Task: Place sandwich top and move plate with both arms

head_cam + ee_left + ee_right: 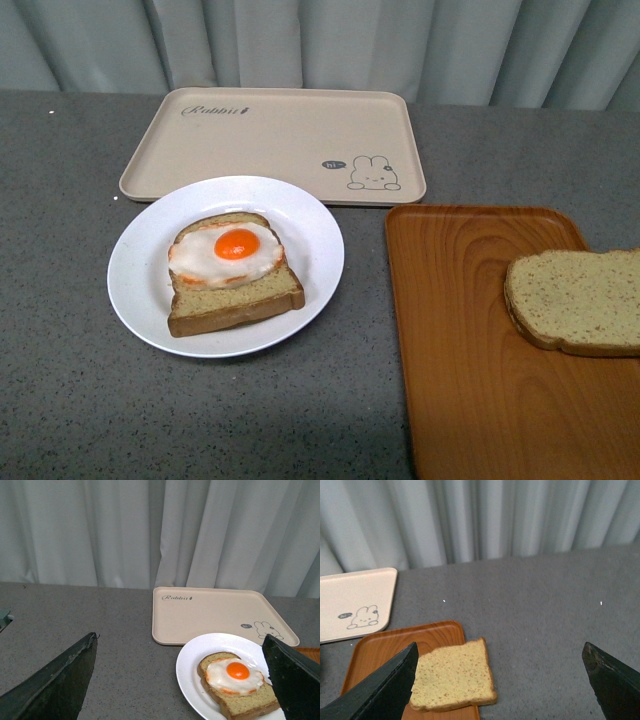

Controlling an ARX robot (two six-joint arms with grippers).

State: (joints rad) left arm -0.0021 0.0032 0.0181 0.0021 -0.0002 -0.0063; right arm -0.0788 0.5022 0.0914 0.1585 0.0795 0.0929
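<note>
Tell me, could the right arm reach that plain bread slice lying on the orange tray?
Probably yes. In the right wrist view the plain bread slice lies uncovered on the orange tray, just ahead of the open fingers, with nothing on it or in between.

The left gripper [179, 637] is showing two matte black, wedge-shaped fingers [55, 685], each tapering to a blunt tip with slightly rough, greyish edges. The right gripper [500, 645] is showing the same dark, tapered fingers [380, 690].
</note>
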